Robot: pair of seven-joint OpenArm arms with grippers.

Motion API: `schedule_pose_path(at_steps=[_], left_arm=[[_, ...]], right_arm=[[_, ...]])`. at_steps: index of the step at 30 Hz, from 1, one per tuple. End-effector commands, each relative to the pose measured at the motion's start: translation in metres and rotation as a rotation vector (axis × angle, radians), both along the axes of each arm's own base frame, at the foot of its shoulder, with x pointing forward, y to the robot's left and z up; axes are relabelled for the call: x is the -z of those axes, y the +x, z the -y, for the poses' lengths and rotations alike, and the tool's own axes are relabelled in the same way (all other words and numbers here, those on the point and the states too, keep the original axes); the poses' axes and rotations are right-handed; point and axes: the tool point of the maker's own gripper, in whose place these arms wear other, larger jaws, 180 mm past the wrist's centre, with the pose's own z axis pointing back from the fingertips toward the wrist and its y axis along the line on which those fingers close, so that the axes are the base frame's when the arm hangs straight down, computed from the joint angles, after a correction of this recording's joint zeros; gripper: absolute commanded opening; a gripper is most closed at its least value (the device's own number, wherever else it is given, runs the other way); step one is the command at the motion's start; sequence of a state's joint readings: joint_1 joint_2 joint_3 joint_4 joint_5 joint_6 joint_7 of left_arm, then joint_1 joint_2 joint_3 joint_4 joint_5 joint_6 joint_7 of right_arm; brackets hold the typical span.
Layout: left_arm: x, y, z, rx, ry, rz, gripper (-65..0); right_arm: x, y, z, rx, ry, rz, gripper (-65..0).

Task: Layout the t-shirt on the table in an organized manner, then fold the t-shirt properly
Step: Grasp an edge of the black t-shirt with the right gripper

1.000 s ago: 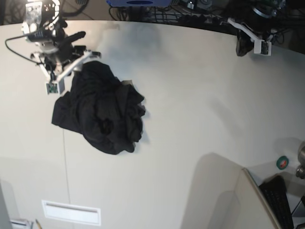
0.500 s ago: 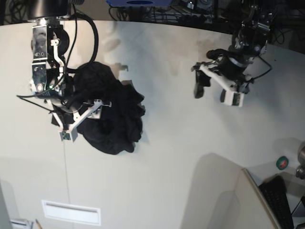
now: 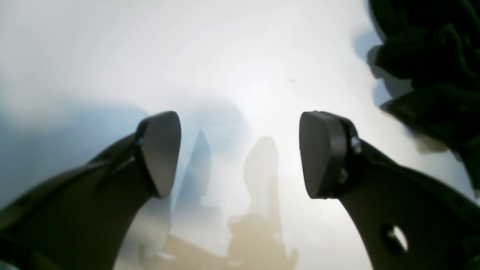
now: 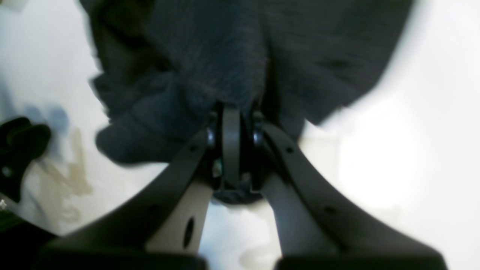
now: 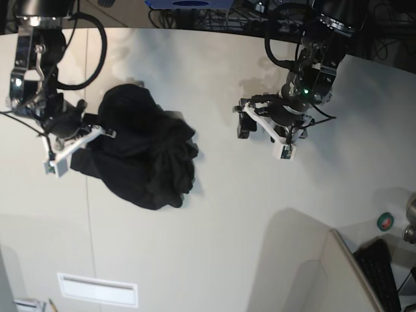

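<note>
The right tool (image 4: pixel 231 123) is pinching a fold of the crumpled black cloth t-shirt (image 5: pixel 140 153) lying on the smooth off-white table (image 5: pixel 260 214), while the left tool (image 3: pixel 240 153) is hovering spread apart, empty, beside the cloth.

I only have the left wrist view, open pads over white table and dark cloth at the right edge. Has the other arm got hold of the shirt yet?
Observer: Yes. The right gripper is shut on a fold of the t-shirt.
Operator: Is the shirt spread out?
Observer: No, it lies crumpled in a heap on the table.
Operator: Where is my arm?
Observer: The left gripper hangs open over bare table, clear of the cloth.
</note>
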State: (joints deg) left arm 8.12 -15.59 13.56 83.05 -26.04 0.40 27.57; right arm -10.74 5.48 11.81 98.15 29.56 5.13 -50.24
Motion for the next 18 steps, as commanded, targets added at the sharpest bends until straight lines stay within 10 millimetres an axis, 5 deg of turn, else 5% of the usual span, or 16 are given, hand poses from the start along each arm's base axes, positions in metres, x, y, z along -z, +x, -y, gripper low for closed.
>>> schedule_pose_path(at_steps=[1,8,12,18], left_arm=[[-0.005,0.005,-0.003,-0.002,0.000,0.025,-18.8],[0.001,0.004,0.010,0.025,-0.008,0.010,-17.8],[0.001,0.004,0.044,0.129,-0.016,0.011,-17.9],[0.009,-0.010,0.042,0.137,-0.008,-0.019,-18.3]], right_arm=[[-0.017,0.007,0.001,-0.005,-0.002,0.063,-65.0],[-0.038,-0.008,0.013,-0.021,-0.064,0.110,-65.0],[-0.043,-0.020,0.041,0.050,-0.101,0.112,-65.0],[-0.043,-0.052,0.082,0.153,-0.162,0.080,-65.0]])
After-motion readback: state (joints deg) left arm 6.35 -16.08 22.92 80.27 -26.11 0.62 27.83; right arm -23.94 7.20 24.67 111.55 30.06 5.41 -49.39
